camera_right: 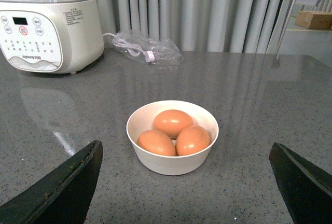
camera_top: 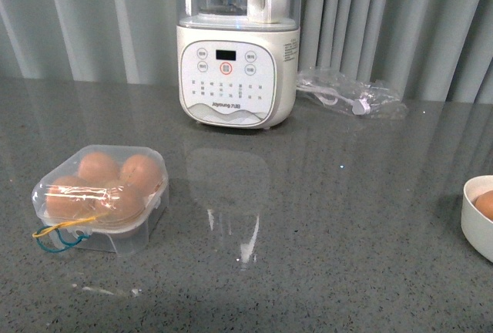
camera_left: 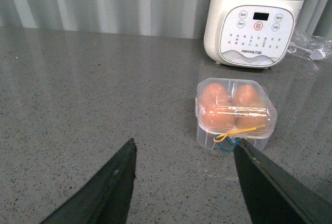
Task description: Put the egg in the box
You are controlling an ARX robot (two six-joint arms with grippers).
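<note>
Black claws (camera_left: 184, 182) (camera_right: 187, 182) agape above table

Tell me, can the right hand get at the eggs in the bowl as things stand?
Probably yes. The right hand is open, and the white bowl sits between its fingers, uncovered, with three eggs exposed and nothing in between.

Orange-brown eggs (camera_right: 173, 122), white bowl (camera_right: 171, 163), speckled grey table (camera_top: 347, 217).

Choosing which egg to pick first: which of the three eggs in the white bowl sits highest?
The back egg in the bowl, nearest the blender; it rests raised behind the two front eggs, which lie side by side lower down.
</note>
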